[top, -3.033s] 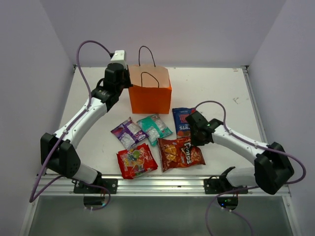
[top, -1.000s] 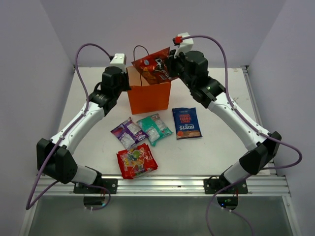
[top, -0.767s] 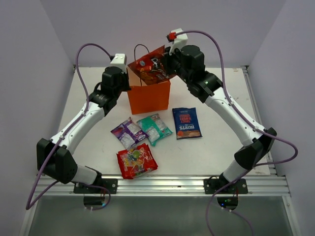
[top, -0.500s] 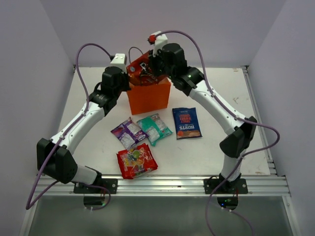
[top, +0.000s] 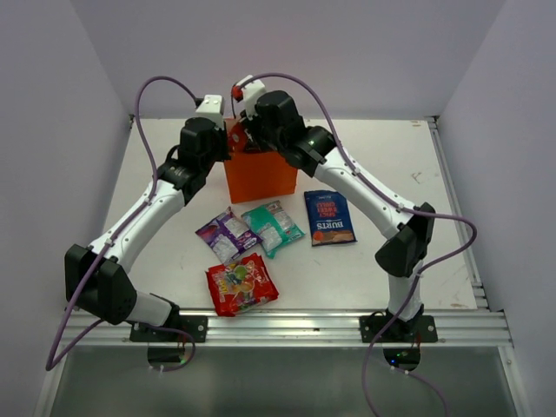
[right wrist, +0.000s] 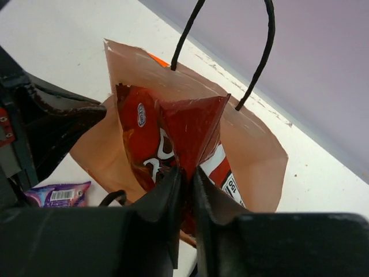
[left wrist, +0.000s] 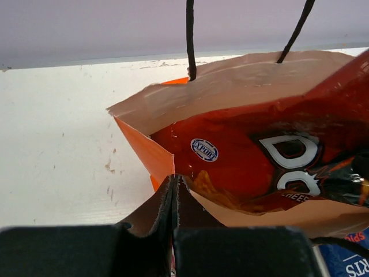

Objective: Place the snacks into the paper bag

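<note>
The orange paper bag (top: 261, 174) stands upright at the back of the table. My left gripper (left wrist: 174, 180) is shut on the bag's near rim (left wrist: 144, 153) and holds it open. My right gripper (right wrist: 187, 172) is opening on the red-orange Doritos bag (right wrist: 173, 138), which hangs partly inside the paper bag's mouth and also shows in the left wrist view (left wrist: 259, 161). On the table lie the dark blue bag (top: 328, 217), the small teal pack (top: 272, 228), the small purple pack (top: 226, 235) and the red candy bag (top: 241, 284).
Both arms crowd over the paper bag at the back centre. The bag's thin dark loop handles (right wrist: 190, 34) stand up above its rim. The table's metal front rail (top: 278, 326) runs along the near edge.
My right gripper has lifted the Doritos bag off the table and carried it into the paper bag's mouth. The left gripper has stayed on the rim.
</note>
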You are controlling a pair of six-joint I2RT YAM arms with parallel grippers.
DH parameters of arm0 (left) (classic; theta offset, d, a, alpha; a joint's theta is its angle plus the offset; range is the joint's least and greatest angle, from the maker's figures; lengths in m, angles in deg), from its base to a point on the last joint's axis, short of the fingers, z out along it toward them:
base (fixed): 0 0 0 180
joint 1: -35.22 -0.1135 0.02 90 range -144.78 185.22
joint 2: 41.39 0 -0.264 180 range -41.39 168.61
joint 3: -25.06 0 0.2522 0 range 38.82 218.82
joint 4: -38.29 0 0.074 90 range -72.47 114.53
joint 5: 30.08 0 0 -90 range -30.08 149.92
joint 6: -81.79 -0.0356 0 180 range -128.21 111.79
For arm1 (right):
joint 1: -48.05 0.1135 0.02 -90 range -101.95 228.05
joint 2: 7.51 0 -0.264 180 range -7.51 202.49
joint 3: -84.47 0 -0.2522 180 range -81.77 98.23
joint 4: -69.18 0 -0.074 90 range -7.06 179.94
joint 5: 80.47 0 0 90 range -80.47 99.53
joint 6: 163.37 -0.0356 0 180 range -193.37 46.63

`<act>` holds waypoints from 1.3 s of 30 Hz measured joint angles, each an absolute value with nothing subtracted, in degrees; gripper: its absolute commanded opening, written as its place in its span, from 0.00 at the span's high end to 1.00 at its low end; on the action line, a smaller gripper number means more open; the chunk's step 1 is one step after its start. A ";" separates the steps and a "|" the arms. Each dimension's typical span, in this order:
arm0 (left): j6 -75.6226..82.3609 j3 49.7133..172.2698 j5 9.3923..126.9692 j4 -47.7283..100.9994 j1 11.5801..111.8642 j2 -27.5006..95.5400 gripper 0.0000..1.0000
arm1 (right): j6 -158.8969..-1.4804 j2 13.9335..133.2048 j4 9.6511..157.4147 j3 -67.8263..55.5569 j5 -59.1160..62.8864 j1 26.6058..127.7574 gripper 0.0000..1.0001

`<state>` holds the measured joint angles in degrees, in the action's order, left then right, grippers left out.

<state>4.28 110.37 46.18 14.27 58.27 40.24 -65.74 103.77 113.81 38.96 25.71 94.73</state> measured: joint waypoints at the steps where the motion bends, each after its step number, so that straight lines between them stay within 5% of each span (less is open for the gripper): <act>1: 4.19 110.37 46.18 14.29 58.27 40.24 1.00 | -65.45 103.58 113.81 38.96 26.00 94.56 0.51; 2: 4.19 110.37 46.18 14.31 58.27 40.24 1.00 | -65.45 103.38 113.77 38.96 26.35 94.51 0.30; 5: 4.17 110.37 46.18 14.34 58.27 40.24 1.00 | -64.64 102.77 113.74 38.96 26.80 94.34 0.15; 16: 3.95 110.35 45.96 14.47 58.27 40.24 1.00 | -64.58 91.29 113.05 33.76 30.37 97.40 0.13; 24: 3.95 110.17 44.81 14.62 58.27 40.24 1.00 | -77.58 60.61 103.38 -1.85 24.92 102.45 0.18; 32: 3.97 110.17 44.61 14.62 58.27 40.24 1.00 | -90.83 73.04 96.35 -27.71 19.53 109.75 0.19; 39: 3.95 110.17 44.39 14.60 58.27 40.22 1.00 | -94.50 78.35 91.56 -25.98 18.48 111.23 0.19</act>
<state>3.95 110.17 44.39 14.60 58.27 40.22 -94.50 78.35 91.56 -25.98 18.48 111.23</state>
